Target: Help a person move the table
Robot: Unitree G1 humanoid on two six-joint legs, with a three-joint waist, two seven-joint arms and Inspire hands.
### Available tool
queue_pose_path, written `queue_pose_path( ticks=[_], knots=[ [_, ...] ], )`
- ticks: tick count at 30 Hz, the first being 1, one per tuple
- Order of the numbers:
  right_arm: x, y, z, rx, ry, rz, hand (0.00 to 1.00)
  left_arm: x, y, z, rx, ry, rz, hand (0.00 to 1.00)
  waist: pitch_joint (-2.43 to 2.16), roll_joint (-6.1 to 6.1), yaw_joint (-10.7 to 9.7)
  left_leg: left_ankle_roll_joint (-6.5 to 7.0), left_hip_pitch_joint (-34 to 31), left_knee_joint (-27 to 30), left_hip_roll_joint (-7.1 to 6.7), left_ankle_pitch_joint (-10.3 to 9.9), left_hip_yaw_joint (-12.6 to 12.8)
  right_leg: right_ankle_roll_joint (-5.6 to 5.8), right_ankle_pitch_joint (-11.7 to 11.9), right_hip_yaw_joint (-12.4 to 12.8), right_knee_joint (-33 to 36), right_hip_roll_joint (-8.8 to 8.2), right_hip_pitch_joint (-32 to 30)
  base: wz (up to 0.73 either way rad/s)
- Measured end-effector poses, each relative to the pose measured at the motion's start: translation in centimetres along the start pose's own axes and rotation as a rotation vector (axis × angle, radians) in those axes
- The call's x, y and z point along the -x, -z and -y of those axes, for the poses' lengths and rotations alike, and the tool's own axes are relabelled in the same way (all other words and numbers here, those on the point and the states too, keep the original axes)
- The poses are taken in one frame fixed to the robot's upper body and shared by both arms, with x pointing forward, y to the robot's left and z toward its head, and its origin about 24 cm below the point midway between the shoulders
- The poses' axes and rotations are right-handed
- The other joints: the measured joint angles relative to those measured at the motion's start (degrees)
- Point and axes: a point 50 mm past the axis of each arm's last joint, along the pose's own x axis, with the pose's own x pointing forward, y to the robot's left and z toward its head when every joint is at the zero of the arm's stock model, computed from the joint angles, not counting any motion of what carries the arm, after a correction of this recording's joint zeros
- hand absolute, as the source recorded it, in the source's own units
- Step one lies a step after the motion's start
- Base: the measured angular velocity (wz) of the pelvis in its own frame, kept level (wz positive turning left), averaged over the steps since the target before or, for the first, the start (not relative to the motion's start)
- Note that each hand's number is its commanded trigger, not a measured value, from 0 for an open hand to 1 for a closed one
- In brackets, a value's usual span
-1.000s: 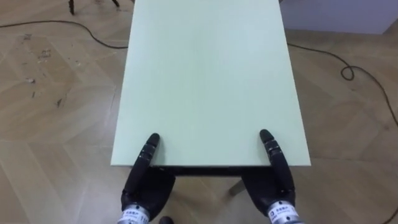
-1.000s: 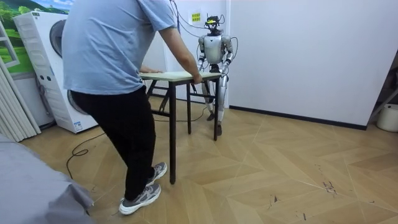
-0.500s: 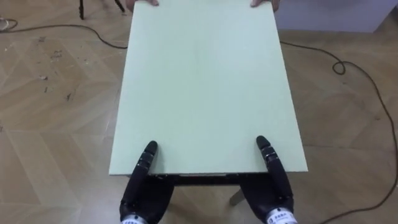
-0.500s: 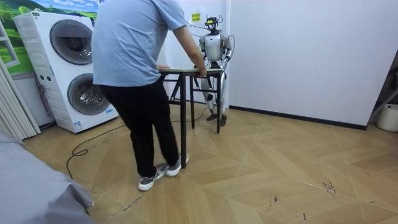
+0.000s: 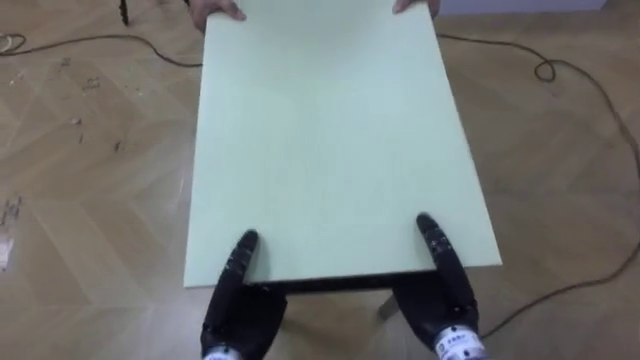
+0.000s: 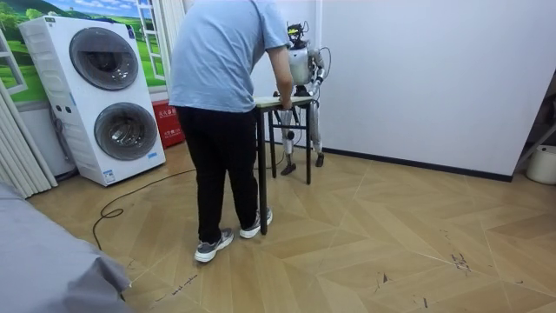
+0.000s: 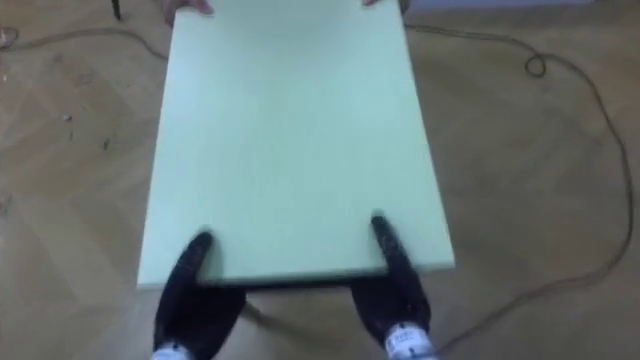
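Fingers (image 5: 243,252) of my left hand (image 5: 240,305) and right hand (image 5: 440,300) clamp the table (image 5: 320,130) by its near edge, its length pointing away.

The surface (image 5: 330,140) stood between robot and person (image 6: 226,96). At its near edge the left hand (image 5: 238,292) clasped its left corner and the right hand (image 5: 442,288) its right corner. The person's hands (image 5: 214,10) held its far edge. A cable (image 5: 592,92) lay on the floor (image 5: 90,150) right of it.
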Motion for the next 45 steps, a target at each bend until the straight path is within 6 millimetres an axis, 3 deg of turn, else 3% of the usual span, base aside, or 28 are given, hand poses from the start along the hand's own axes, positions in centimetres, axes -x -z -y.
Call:
queue_pose_path(
  ticks=[1, 3, 6, 7, 8, 9, 10, 11, 12, 13, 14, 15, 16, 17, 18, 19, 20, 22, 23, 27, 31, 40, 45],
  knots=[
    [-0.1, -0.4, -0.4, 0.007, -0.017, 0.019, 1.0, -0.6, 0.5, 0.5, 0.012, 0.021, 0.002, 1.0, 0.04, 1.53, 0.2, 0.28, 0.2, 0.0, 0.82, -3.2, -0.5, -0.55, -0.4, -2.0, 2.5, 0.01, -1.5, 0.33],
    [-0.7, -0.6, -0.6, 0.013, -0.019, 0.024, 1.0, -1.4, 0.4, 0.9, 0.001, 0.025, 0.001, 1.0, 0.13, 0.63, 0.4, 0.67, -0.2, -1.4, -0.48, -3.8, -0.4, -1.19, -0.2, -3.2, 1.6, -1.41, -2.0, 0.16],
    [-0.7, -0.9, 0.0, 0.023, 0.007, 0.03, 1.0, -1.9, 0.8, 0.4, -0.007, 0.001, -0.018, 1.0, 0.08, 0.19, 0.3, 1.92, -2.1, 0.5, -2.84, -4.5, -0.5, 1.23, 2.1, -3.6, -1.2, -3.66, -1.5, 0.05],
    [-0.6, -1.1, 0.2, 0.027, 0.016, 0.033, 1.0, -1.9, 0.9, 0.2, -0.006, -0.009, -0.023, 1.0, 0.04, -0.1, 0.3, 2.74, -3.3, 1.8, -4.03, -4.3, -0.3, 3.31, 3.7, -3.1, -2.5, -4.39, -1.4, -0.12],
    [-0.6, -1.1, 0.3, 0.028, 0.017, 0.034, 1.0, -1.9, 0.9, 0.1, -0.005, -0.01, -0.024, 1.0, 0.01, -0.57, -0.1, 3.88, -4.8, 2.9, -5.28, -3.7, -0.1, 6.25, 5.7, -2.4, -4.5, -5.15, -1.5, -0.1],
    [-0.6, -1.2, 0.3, 0.031, 0.018, 0.033, 1.0, -1.9, 0.9, 0.1, -0.002, -0.013, -0.025, 1.0, -0.12, -0.86, -0.4, 4.57, -5.7, 3.4, -5.89, -3.4, 0.1, 7.91, 6.9, -2.2, -5.9, -5.56, -1.5, -0.07],
    [-0.5, -1.2, 0.4, 0.032, 0.021, 0.019, 1.0, -1.8, 0.8, 0.0, -0.003, -0.019, -0.03, 1.0, -0.42, -1.6, -0.7, 5.91, -7.1, 3.8, -7.19, -2.5, 0.8, 10.93, 9.8, -1.2, -9.3, -6.19, -1.0, -0.06],
    [-0.5, -1.3, 0.5, 0.031, 0.026, 0.015, 1.0, -1.7, 0.8, -0.2, 0.008, -0.029, -0.032, 1.0, -0.44, -2.69, -1.3, 7.4, -7.9, 3.6, -8.09, -1.5, 1.9, 13.01, 12.0, -1.0, -13.0, -6.86, 0.1, -0.05],
    [-0.5, -1.4, 0.5, 0.034, 0.026, 0.013, 1.0, -1.6, 0.8, -0.3, 0.012, -0.034, -0.034, 1.0, -0.36, -2.98, -1.7, 7.92, -8.3, 3.8, -8.65, -1.2, 2.3, 13.34, 12.1, -0.8, -13.9, -7.45, 0.4, 0.03],
    [-0.4, -1.6, 0.7, 0.042, 0.036, 0.002, 1.0, -1.4, 0.9, -0.6, 0.019, -0.048, -0.04, 1.0, -0.18, -3.07, -2.4, 8.86, -8.8, 4.4, -8.71, -0.7, 3.0, 11.64, 10.5, -0.8, -10.9, -8.6, 0.0, 0.18],
    [0.0, -1.7, 1.2, 0.04, 0.056, 0.005, 1.0, -1.3, 1.2, -0.8, 0.015, -0.064, -0.053, 1.0, 0.08, -2.66, -3.0, 9.07, -8.9, 5.2, -7.29, -0.6, 4.6, 7.87, 6.2, 1.5, 0.9, -9.66, -1.1, 0.27],
    [0.2, -1.6, 1.4, 0.031, 0.067, 0.008, 1.0, -1.3, 1.3, -0.8, 0.009, -0.067, -0.062, 1.0, 0.08, -2.66, -3.2, 9.04, -8.9, 5.2, -6.27, -0.4, 5.8, 7.35, 2.5, 2.6, 5.9, -9.94, -1.2, 0.53],
    [0.7, -1.7, 1.8, 0.009, 0.08, 0.022, 1.0, -1.3, 1.5, -0.8, -0.003, -0.072, -0.074, 1.0, 0.04, -2.75, -3.7, 8.28, -8.9, 4.5, -4.39, 0.7, 8.2, 8.49, -4.1, 3.9, 13.6, -10.81, -0.2, 0.56],
    [0.8, -1.7, 1.9, 0.002, 0.086, 0.026, 1.0, -1.3, 1.5, -0.8, -0.01, -0.075, -0.079, 1.0, 0.04, -2.77, -4.1, 7.74, -8.8, 3.9, -3.46, 1.3, 9.5, 8.84, -6.7, 4.8, 16.3, -11.01, 1.0, 0.63],
    [1.1, -1.6, 2.2, -0.009, 0.096, 0.034, 1.0, -1.3, 1.6, -0.9, -0.023, -0.082, -0.088, 1.0, 0.03, -3.06, -4.3, 7.13, -7.9, 2.0, -2.68, 2.7, 11.9, 9.98, -11.0, 6.1, 20.0, -11.24, 3.9, 0.31],
    [1.1, -1.6, 2.2, -0.018, 0.099, 0.033, 1.0, -1.2, 1.7, -0.9, -0.021, -0.085, -0.089, 1.0, -0.04, -3.4, -3.9, 6.94, -7.3, 0.5, -2.7, 3.8, 13.8, 10.14, -14.3, 7.3, 20.9, -11.42, 6.7, 0.0],
    [1.1, -1.5, 2.2, -0.02, 0.099, 0.029, 1.0, -1.3, 1.7, -0.8, -0.021, -0.083, -0.086, 1.0, 0.01, -3.83, -2.8, 6.6, -7.1, -0.2, -3.08, 4.5, 14.7, 11.07, -16.0, 7.8, 18.3, -11.17, 8.8, -0.32],
    [1.0, -1.3, 2.0, -0.021, 0.093, 0.026, 1.0, -1.3, 1.3, -0.7, -0.034, -0.077, -0.08, 1.0, -0.04, -4.07, -1.1, 6.1, -7.6, -0.8, -3.27, 5.3, 14.8, 11.0, -15.9, 7.7, 12.2, -9.77, 10.1, -0.46],
    [0.8, -1.2, 1.8, -0.02, 0.091, 0.02, 1.0, -1.3, 1.0, -0.6, -0.038, -0.075, -0.073, 1.0, -0.11, -4.08, -0.1, 6.09, -8.0, -1.6, -3.26, 6.0, 14.7, 10.23, -14.5, 7.7, 8.6, -8.46, 10.7, -0.38],
    [0.7, -0.8, 1.8, -0.027, 0.094, 0.011, 1.0, -1.2, 0.3, -0.6, -0.064, -0.073, -0.057, 1.0, -0.1, -5.18, 0.3, 6.05, -7.2, -6.8, -3.04, 9.4, 14.4, 9.85, -9.9, 7.2, -0.5, -6.42, 13.3, -0.05],
    [0.6, -0.4, 1.6, -0.035, 0.087, 0.004, 1.0, -1.0, 0.0, -0.4, -0.076, -0.062, -0.044, 1.0, -0.12, -5.63, 0.4, 6.21, -7.0, -8.9, -3.08, 10.7, 14.5, 9.99, -7.4, 7.1, -4.9, -5.65, 14.7, 0.0],
    [0.6, 0.0, 1.5, -0.038, 0.083, -0.015, 1.0, -0.2, -0.4, -0.6, -0.081, -0.067, -0.027, 1.0, -0.1, -6.44, 0.5, 5.91, -6.1, -10.2, -3.36, 11.0, 13.2, 10.03, -7.1, 5.5, -6.9, -5.51, 16.6, 0.08],
    [0.4, -0.2, 1.4, -0.024, 0.079, -0.016, 1.0, -0.2, -0.3, -0.6, -0.075, -0.069, -0.028, 1.0, -0.05, -6.56, 1.9, 5.76, -6.3, -10.2, -3.37, 11.1, 11.6, 10.08, -7.2, 4.0, -7.7, -5.51, 17.6, 0.16]
  ],
)
